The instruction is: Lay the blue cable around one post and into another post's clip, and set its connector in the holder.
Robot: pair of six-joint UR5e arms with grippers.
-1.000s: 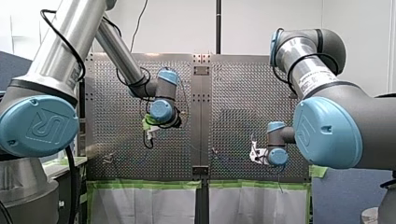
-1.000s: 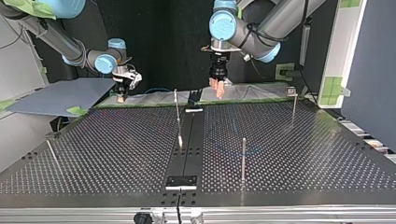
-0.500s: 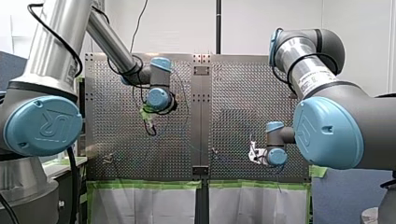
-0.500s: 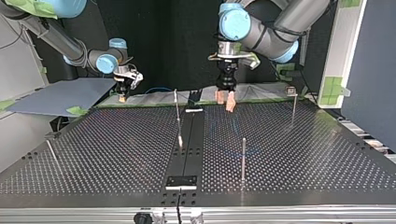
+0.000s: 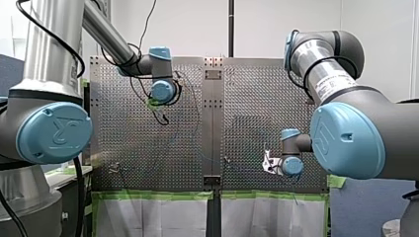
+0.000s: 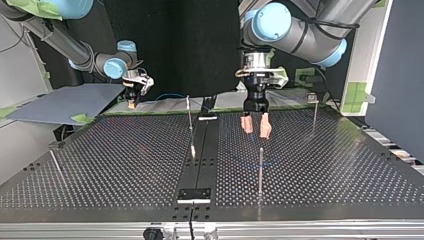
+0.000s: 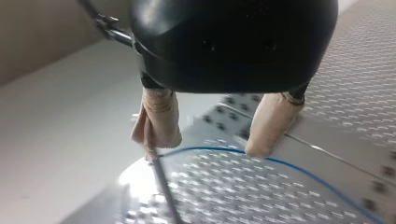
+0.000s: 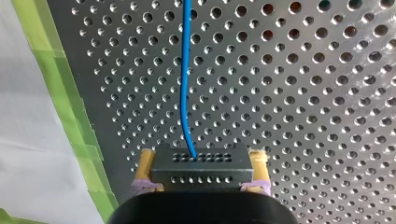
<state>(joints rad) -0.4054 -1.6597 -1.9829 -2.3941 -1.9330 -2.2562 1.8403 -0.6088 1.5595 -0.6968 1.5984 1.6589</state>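
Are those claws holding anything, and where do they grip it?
My right gripper clamps the black connector by its two sides; my left gripper is open, holding nothing.

You're looking at a robotics lab: the left arm [image 5: 52, 133] and right arm [image 5: 346, 140] stand at a perforated metal table [image 6: 125, 150] edged with green tape [image 5: 153, 196], steel posts [image 6: 260, 170] upright, white walls [image 5: 276, 24] behind.

Silver arms [image 5: 49, 44], blue joint caps [image 5: 54, 132], black cables [image 5: 77, 197]

Bright even light, glare on table [image 7: 136, 181]
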